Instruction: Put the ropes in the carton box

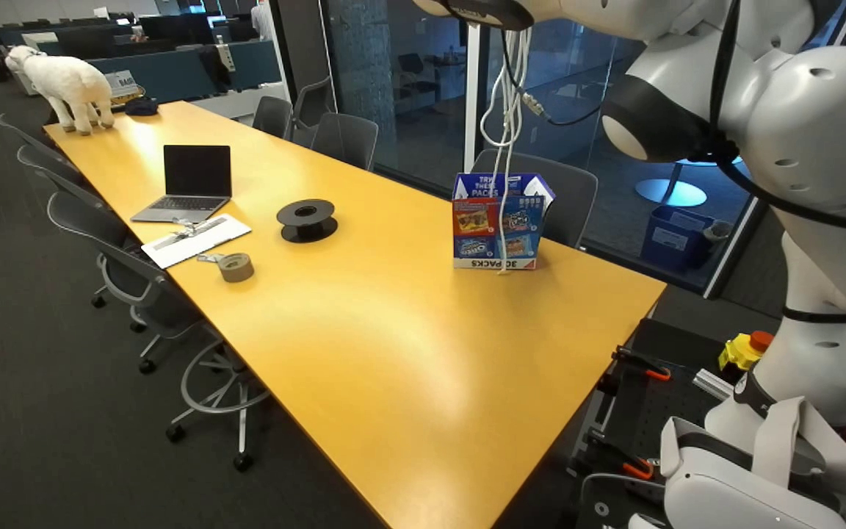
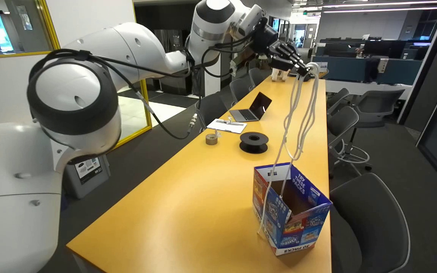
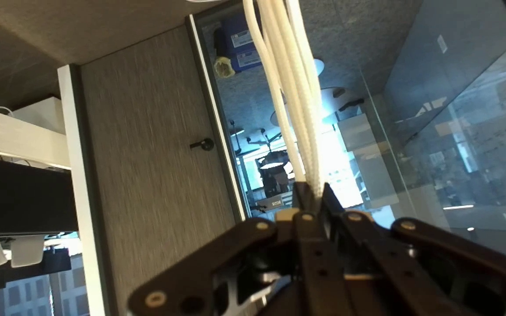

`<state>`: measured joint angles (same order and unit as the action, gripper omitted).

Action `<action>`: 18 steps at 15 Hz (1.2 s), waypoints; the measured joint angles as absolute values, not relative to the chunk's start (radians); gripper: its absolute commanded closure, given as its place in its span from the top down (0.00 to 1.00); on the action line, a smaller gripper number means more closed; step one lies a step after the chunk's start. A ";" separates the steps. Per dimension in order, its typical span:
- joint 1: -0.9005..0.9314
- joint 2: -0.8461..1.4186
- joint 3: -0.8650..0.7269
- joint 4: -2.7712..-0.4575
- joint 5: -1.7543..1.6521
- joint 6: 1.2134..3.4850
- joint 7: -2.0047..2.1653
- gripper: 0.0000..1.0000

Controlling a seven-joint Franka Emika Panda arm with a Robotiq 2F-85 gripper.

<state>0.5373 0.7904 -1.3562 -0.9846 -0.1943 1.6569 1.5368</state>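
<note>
White rope (image 3: 303, 92), clamped in the pincer (image 3: 316, 195) above the box (image 2: 302, 227), hangs vertically, one end (image 1: 503, 269) outside the box, another inside.

White ropes (image 2: 308, 113) in the fingers (image 2: 302, 70), one strand (image 2: 285, 180) inside the carton box (image 2: 305, 229), another strand (image 2: 266, 195) outside.

A: Where are my exterior views looking from?
B: In both exterior views I'm looking down from the near end of the table (image 1: 393, 345), facing lengthwise toward office partitions (image 1: 162, 77). In an exterior view the arm (image 1: 819, 139) is crowding the right edge, very near; in an exterior view it's filling the left, the box (image 2: 302, 227) sitting closer. Both are sharing laptop (image 1: 199, 173), spool (image 1: 305, 220).
A: Wrist?
B: I'm peering close past the gripper (image 3: 314, 193), upside down, slanting, facing glass (image 3: 393, 123). All three are sharing ropes (image 3: 303, 87).
</note>
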 measured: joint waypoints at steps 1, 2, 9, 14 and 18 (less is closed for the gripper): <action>0.530 0.790 -1.342 -0.990 -0.188 1.659 1.528 0.04; 0.526 0.788 -1.328 -0.999 -0.179 1.668 1.516 0.04; 0.550 0.776 -1.268 -1.134 -0.127 1.762 1.442 0.04; 0.578 0.725 -1.214 -1.274 -0.164 1.809 1.443 0.04; 0.560 0.617 -1.093 -1.408 -0.254 1.850 1.490 0.04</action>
<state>0.5602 0.6167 -1.0930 -1.4077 -0.2542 1.8499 1.4898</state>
